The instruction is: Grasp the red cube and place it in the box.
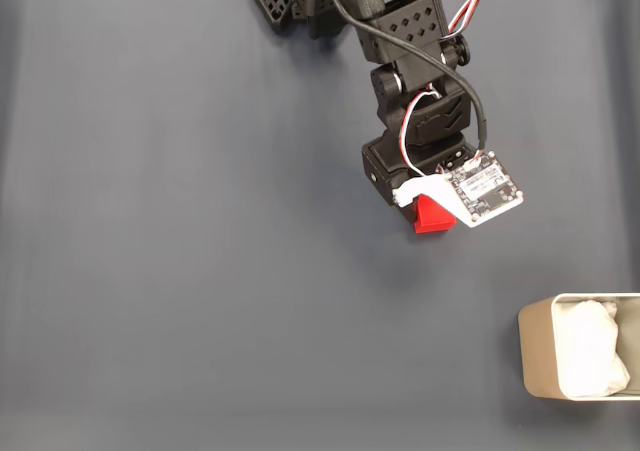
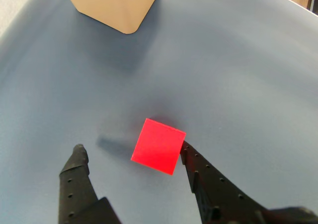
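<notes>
Fixed view, looking down: black arm [image 1: 405, 61] reaches in from the top edge over the dark grey-blue table cover [image 1: 180, 271]. A white circuit board [image 1: 484, 193] on the wrist hides the fingers here. The red cube [image 1: 433, 216] is partly visible beneath the board, resting on the cover near frame centre. The box [image 1: 535, 356] sits at the lower right corner, well apart from the cube, with crumpled white lining [image 1: 590, 356] inside.

Wrist view: gripper [image 2: 131, 148] is spread apart, the 2 black fingers on either side of the cube [image 2: 158, 146]. Right finger [image 2: 198, 172] tip touches or nearly touches the cube's right corner; cannot tell which. Left finger [image 2: 75, 177] stands clear, bare cover between it and the cube. Cube casts a shadow to the left. The box's beige outer wall [image 2: 117, 5] shows at the top; its interior is out of frame.
</notes>
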Motion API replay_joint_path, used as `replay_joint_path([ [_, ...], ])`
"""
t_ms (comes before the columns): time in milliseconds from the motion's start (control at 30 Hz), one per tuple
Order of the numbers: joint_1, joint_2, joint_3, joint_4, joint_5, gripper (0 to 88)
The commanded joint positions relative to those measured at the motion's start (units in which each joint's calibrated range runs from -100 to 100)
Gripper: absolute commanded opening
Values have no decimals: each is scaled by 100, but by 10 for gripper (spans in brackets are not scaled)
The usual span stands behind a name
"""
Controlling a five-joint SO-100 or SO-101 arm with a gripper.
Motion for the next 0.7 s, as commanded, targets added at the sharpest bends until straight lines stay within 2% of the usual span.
replay_joint_path([
  [0, -78, -97, -64, -153, 98, 411],
  [667, -277, -45, -137, -423, 122, 411],
])
